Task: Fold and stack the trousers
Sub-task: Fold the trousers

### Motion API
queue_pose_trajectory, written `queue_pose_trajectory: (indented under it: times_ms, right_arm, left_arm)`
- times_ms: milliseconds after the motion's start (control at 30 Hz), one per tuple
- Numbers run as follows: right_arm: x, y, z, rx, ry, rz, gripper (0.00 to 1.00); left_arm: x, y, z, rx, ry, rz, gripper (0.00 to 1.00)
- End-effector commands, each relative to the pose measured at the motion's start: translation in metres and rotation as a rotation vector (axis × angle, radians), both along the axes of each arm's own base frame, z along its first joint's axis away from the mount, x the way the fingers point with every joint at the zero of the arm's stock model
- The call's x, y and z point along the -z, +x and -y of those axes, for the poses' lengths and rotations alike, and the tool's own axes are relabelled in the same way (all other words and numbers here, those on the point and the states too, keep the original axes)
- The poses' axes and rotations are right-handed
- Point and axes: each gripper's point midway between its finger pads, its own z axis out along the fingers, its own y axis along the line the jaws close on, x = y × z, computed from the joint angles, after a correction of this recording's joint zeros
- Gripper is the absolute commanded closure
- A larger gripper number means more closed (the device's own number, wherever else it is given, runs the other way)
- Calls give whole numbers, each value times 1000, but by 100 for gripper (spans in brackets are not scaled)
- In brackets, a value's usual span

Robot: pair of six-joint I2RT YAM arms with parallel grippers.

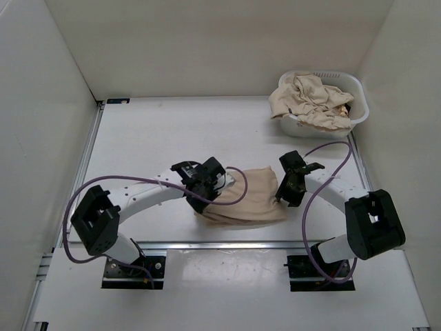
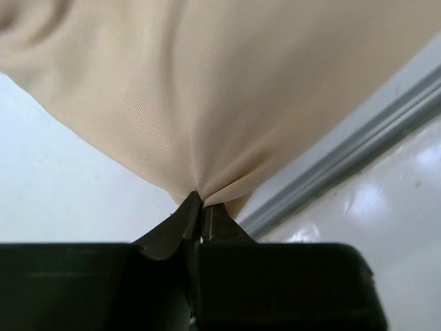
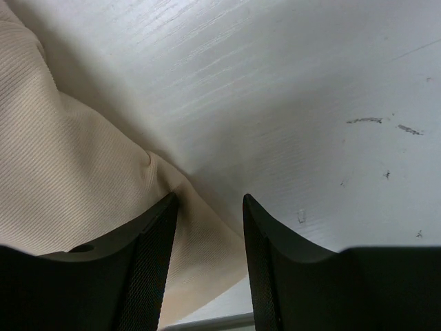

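Note:
A folded pair of beige trousers (image 1: pixel 248 196) lies on the white table near the front edge, between my two arms. My left gripper (image 1: pixel 200 200) is shut on the trousers' left edge; the left wrist view shows the fabric (image 2: pixel 227 96) pinched between its tips (image 2: pixel 201 203). My right gripper (image 1: pixel 284 195) is open at the trousers' right edge. In the right wrist view its jaws (image 3: pixel 210 207) stand apart over a fold of fabric (image 3: pixel 62 179), and the cloth edge lies between them. More beige trousers (image 1: pixel 313 100) are bundled in the basket.
A white plastic laundry basket (image 1: pixel 358 103) stands at the back right corner. White walls enclose the table on three sides. A metal rail (image 1: pixel 227 243) runs along the table's front edge, just behind the arm bases.

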Motion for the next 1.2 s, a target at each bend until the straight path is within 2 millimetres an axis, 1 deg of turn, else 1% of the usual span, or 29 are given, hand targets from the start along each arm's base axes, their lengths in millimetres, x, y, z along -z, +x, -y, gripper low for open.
queue_pose_trajectory:
  times_ms: [0,67,100,167,200,267,300,333,367,433,467,500,567,600,633,667,700,767,800,833,867,900,967,1000,1033,1067,1100,1133,1167]
  right_arm:
    - [3,4,-6,9,27,2,52]
    - [3,6,-7,9,27,2,52]
    - [3,6,-7,9,27,2,52]
    - [-2,10,-7,12,20,10,52]
    - [-4,6,-5,0,14,4,52]
    - [-12,10,-3,-5,5,22,52]
    - [-15,10,-1,-11,-7,30,52]
    - [-17,11,1,-2,-4,38,52]
    - [-22,12,1,-14,0,58,51]
    - [-25,9,0,-44,12,66,51]
    - [-29,8,-2,-74,32,87,50]
    - [-30,7,-6,-96,54,97,50]
    - [-39,9,-15,-150,107,146,48]
    - [-38,5,-20,-172,141,143,48]
    - [-40,5,-23,-179,161,159,48]
    - [-43,4,-26,-201,179,174,47]
    - [-37,0,-29,-219,199,168,47]
    - [-37,-10,-46,-289,299,156,46]
    - [-27,-20,-48,-313,325,130,46]
    - [-26,-20,-55,-329,360,144,46]
    - [-24,-23,-58,-340,385,140,46]
    - [-14,-31,-58,-354,396,113,46]
    - [-10,-30,-62,-362,415,113,46]
    - [-6,-34,-62,-374,419,101,46]
    - [-3,-35,-64,-377,430,85,46]
    - [-2,-39,-68,-388,458,72,46]
    - [0,-41,-69,-390,467,58,46]
    - [0,-40,-71,-404,476,61,46]
    - [2,-42,-72,-404,483,45,46]
  left_arm:
    - [24,-43,-36,16,104,-150,86]
    - [37,-49,-44,15,134,-174,86]
    - [43,-48,-42,15,131,-171,86]
    - [51,-42,-49,7,161,-137,79]
    - [56,-43,-53,5,175,-132,78]
    - [59,-41,-54,3,177,-122,73]
    - [61,-42,-58,1,193,-119,49]
    - [61,-42,-58,1,193,-119,35]
    - [59,-43,-56,3,179,-122,25]
    - [50,-39,-51,3,145,-96,14]
    - [41,-35,-50,0,127,-68,14]
    - [30,-28,-43,-9,89,-39,7]
    - [10,-26,-37,-24,13,-47,3]
    - [-13,-25,-32,-52,-82,-77,1]
    - [-24,-23,-32,-72,-125,-88,0]
    - [-34,-17,-30,-94,-173,-85,0]
    - [-45,-4,-36,-154,-222,-85,0]
    - [-49,20,-45,-231,-251,-47,0]
    - [-40,37,-58,-312,-245,-66,0]
    - [-37,49,-63,-351,-256,-68,0]
    - [-36,70,-65,-385,-276,-38,0]
    - [-21,86,-78,-453,-264,-69,0]
    - [-17,114,-81,-491,-282,-56,0]
    - [-14,122,-80,-498,-293,-66,0]
    - [-5,129,-75,-501,-309,-106,0]
    - [-7,136,-70,-494,-327,-108,0]
    - [-3,137,-67,-489,-337,-120,0]
    - [2,138,-59,-473,-348,-141,0]
    - [7,138,-59,-476,-341,-153,3]
